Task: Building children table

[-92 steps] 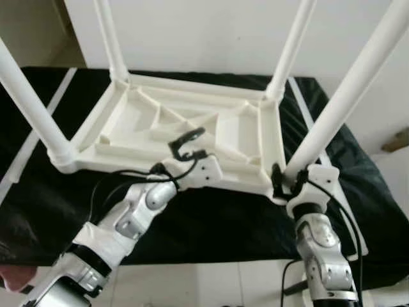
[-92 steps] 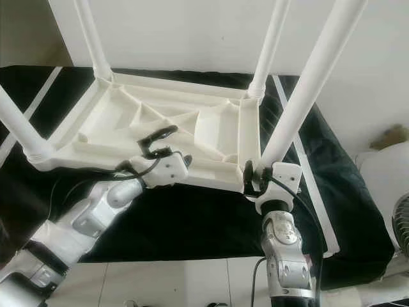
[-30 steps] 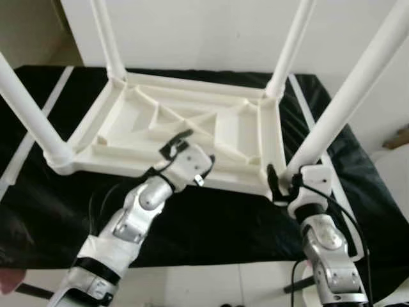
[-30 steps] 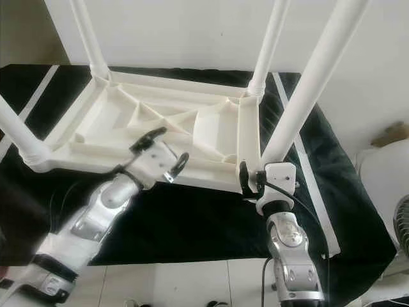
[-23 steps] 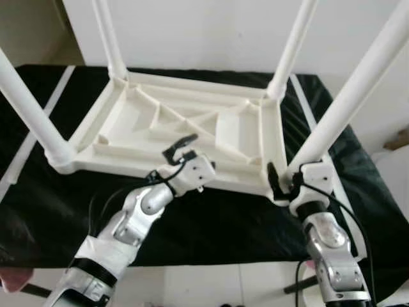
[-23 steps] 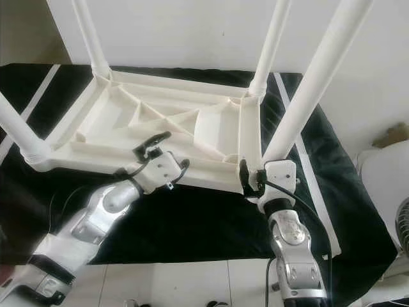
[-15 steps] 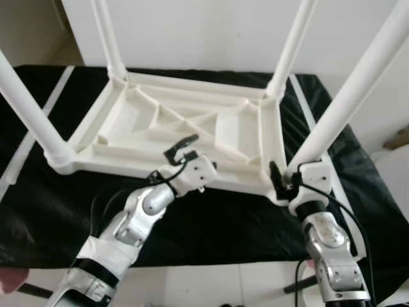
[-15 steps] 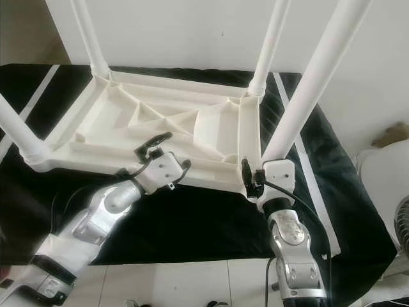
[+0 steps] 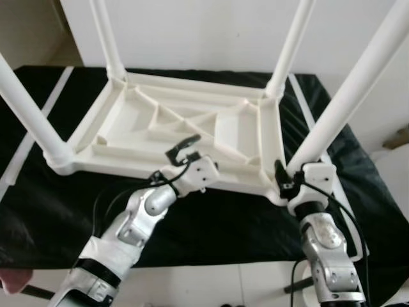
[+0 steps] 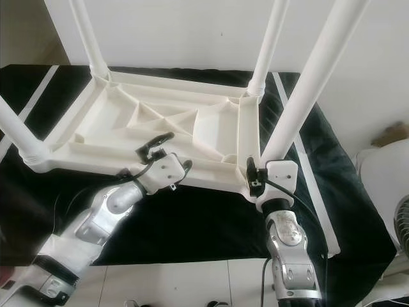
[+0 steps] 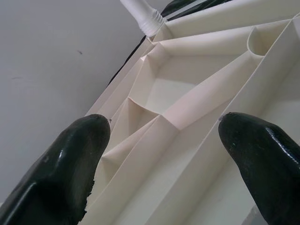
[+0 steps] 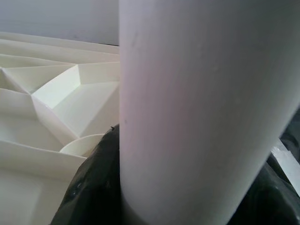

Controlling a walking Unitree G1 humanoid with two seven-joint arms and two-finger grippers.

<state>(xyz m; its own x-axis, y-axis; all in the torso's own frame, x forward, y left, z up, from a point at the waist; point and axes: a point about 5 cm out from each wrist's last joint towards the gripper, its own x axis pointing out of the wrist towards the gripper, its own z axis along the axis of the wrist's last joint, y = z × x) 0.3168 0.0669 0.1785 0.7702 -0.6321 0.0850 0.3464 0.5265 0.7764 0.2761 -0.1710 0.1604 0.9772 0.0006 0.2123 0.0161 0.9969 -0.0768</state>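
Right gripper (image 9: 289, 183) clamps the base of a white table leg (image 9: 348, 102) at the near right corner of an upturned white plastic table (image 9: 236, 131), which lies on a black cloth (image 9: 211, 220) with all four legs pointing up. From the head camera, little of the black fingers shows beside the leg. The right wrist camera fills in the rest: the leg (image 12: 197, 108) stands close against the lens with dark fingers (image 12: 91, 187) pressed to either side of it, and the ribbed underside (image 12: 61, 103) spreads away beyond.

Left gripper (image 9: 185, 148) hovers over the near rail (image 9: 128, 167) of the table, just inside the frame, its two fingers apart and holding nothing. Its wrist camera looks between the spread fingers (image 11: 70, 168) at the slanting ribs (image 11: 178, 117) and the threaded foot of a far leg (image 11: 143, 16), a detail too small to read from the head.

Tops of all four legs are cut off by the frame. Whether the left fingertips touch the plastic cannot be told. White stripes (image 9: 38, 131) cross the cloth, and a pale wall (image 9: 204, 32) rises behind the table.
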